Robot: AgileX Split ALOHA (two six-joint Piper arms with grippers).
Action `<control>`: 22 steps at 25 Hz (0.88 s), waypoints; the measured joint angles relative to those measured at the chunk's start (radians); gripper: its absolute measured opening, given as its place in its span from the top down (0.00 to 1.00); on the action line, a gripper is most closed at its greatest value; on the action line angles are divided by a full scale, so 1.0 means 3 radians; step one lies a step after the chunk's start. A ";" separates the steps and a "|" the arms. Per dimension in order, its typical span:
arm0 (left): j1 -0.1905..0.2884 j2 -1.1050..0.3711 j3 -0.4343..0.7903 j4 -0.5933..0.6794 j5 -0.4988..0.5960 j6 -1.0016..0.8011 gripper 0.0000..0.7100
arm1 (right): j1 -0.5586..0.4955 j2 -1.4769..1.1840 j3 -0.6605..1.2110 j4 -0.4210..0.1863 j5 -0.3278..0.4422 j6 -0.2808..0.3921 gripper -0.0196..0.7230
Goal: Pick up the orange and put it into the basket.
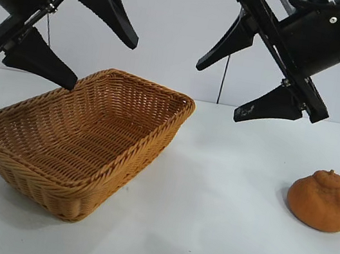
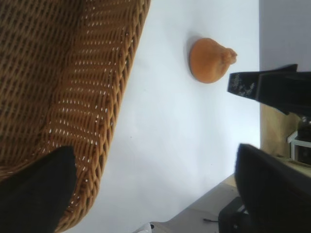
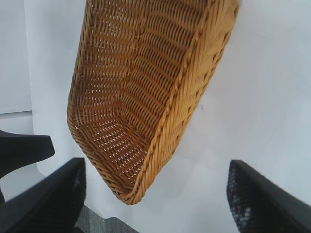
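The orange [image 1: 321,200] is a lumpy brownish-orange fruit with a knob on top, resting on the white table at the right. It also shows in the left wrist view [image 2: 210,60]. The wicker basket [image 1: 44,174] stands empty at the left and shows in the right wrist view [image 3: 160,126] and the left wrist view [image 2: 104,121]. My right gripper [image 1: 218,89] hangs open high above the table, up and left of the orange. My left gripper [image 1: 102,63] hangs open above the basket's far left rim. Both are empty.
The white table [image 1: 206,224] runs between basket and orange. A pale wall stands behind. The table's edge and a tan surface show in the left wrist view [image 2: 272,141].
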 joint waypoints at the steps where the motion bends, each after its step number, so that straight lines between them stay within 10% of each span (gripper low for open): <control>1: 0.0000 0.0000 0.0000 0.0000 0.0000 0.0000 0.11 | 0.0000 0.0000 0.0000 0.0000 0.0000 0.0000 0.24; 22: 0.0000 -0.0085 0.0000 0.0170 -0.0001 -0.0389 0.11 | 0.0000 0.0000 0.0000 0.0003 -0.0010 0.0000 0.24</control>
